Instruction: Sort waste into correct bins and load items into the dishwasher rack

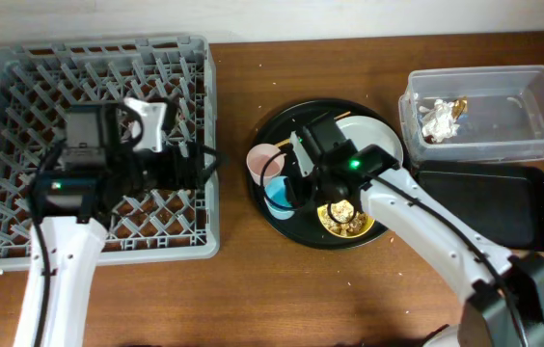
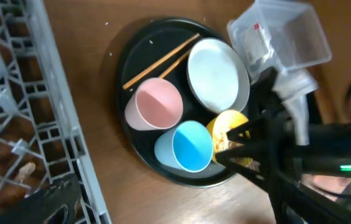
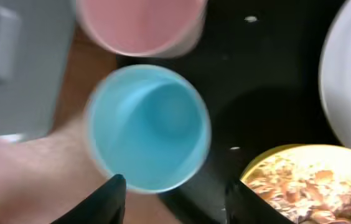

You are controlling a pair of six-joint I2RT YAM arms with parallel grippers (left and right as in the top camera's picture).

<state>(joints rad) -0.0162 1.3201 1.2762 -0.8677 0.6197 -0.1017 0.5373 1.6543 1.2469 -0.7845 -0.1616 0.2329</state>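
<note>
On the round black tray stand a pink cup, a light-blue cup, a pale plate and a yellow bowl holding brownish crumbs. The chopsticks lie at the tray's far side. My right gripper is closing, and its fingers straddle the near rim of the blue cup without holding it. My left gripper hovers over the right edge of the grey dishwasher rack; its jaws are not clear. The clear tub holds a gold wrapper and white paper.
The shallow black rectangular tray lies in front of the clear tub at the right. The right arm reaches across the round tray from the lower right. A strip of bare wood separates the rack from the round tray.
</note>
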